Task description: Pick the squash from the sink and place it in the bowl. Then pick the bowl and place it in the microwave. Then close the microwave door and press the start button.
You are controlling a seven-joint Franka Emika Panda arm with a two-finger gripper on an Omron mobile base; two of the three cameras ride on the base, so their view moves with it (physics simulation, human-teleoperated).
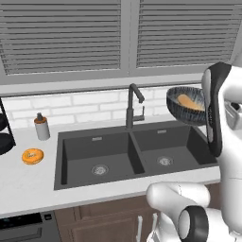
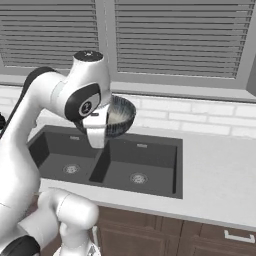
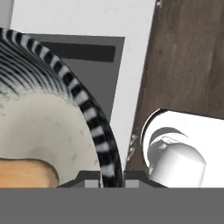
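The patterned bowl hung tilted above the dark sink, the tan squash inside it.

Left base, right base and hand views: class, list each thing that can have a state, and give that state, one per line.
Bowl: lifted above the sink, tilted, rim between the gripper fingers.
Squash: inside the bowl.
Sink: both basins empty.
Faucet: no water running.
Donut: flat on the counter.
Bottle: upright.
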